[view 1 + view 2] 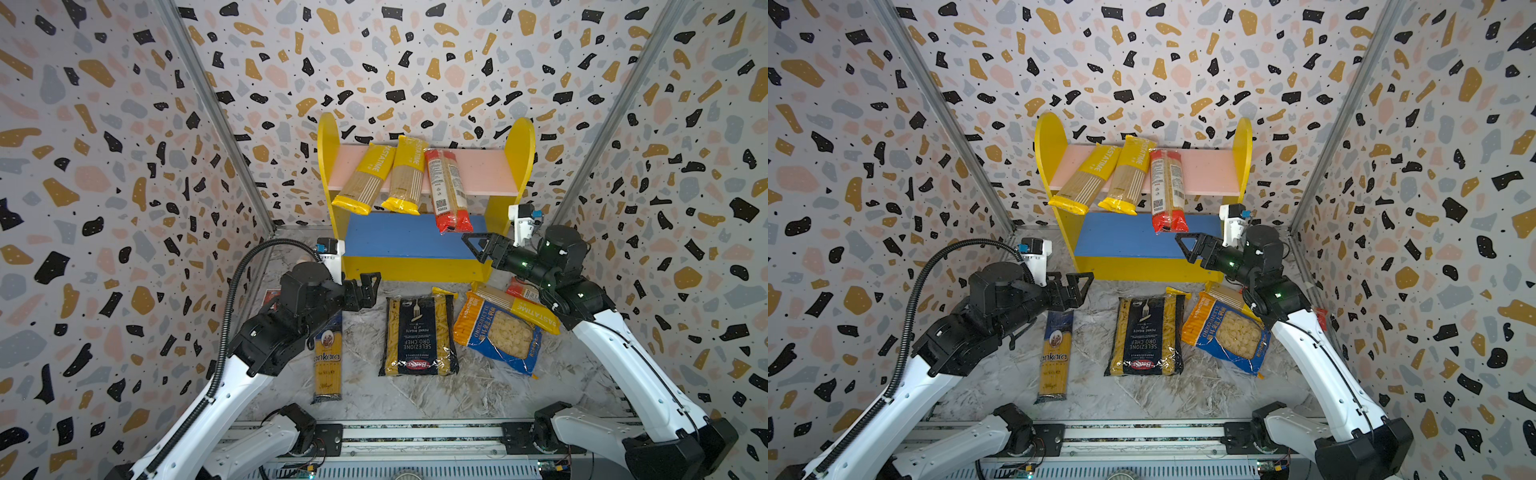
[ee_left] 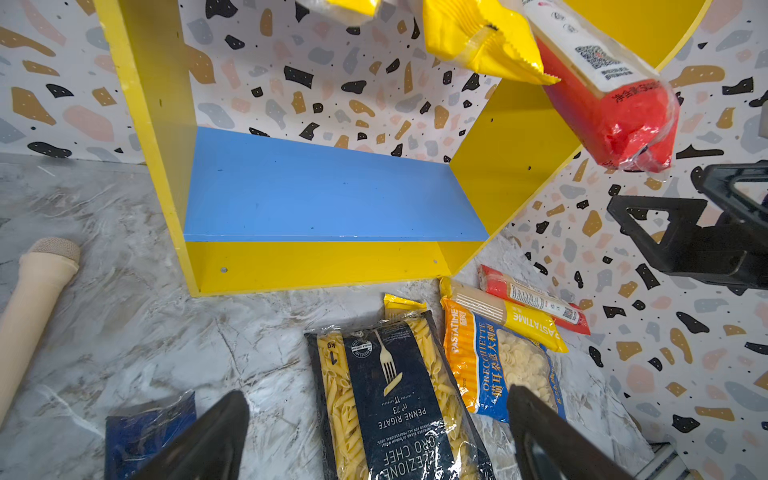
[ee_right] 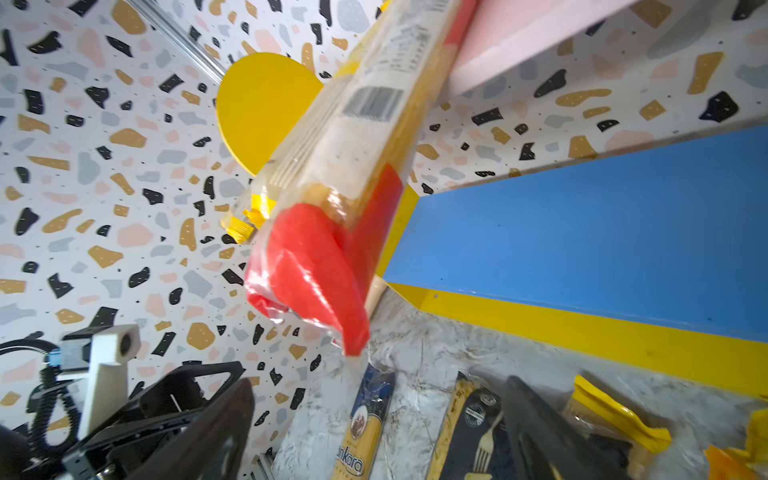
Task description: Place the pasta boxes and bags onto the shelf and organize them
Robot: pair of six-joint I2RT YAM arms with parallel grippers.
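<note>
The shelf (image 1: 329, 137) stands at the back. Two yellow PASTATIME packs (image 1: 370, 176) and a red-ended pack (image 1: 446, 189) lie on its pink upper board and overhang the front. Its blue lower board (image 2: 316, 187) is bare. On the table lie an ankara pack (image 1: 328, 361), a black penne bag (image 1: 419, 332), a blue-orange bag (image 1: 498, 336), a yellow pack (image 1: 525, 309) and a red-ended pack (image 2: 536, 297). My left gripper (image 1: 371, 287) is open by the shelf's front left corner. My right gripper (image 1: 471, 246) is open just under the overhanging red end (image 3: 316, 270).
A beige wooden stick (image 2: 33, 299) lies on the table left of the shelf. Patterned walls close in on both sides and behind. A metal rail (image 1: 415, 432) runs along the front edge between the arm bases.
</note>
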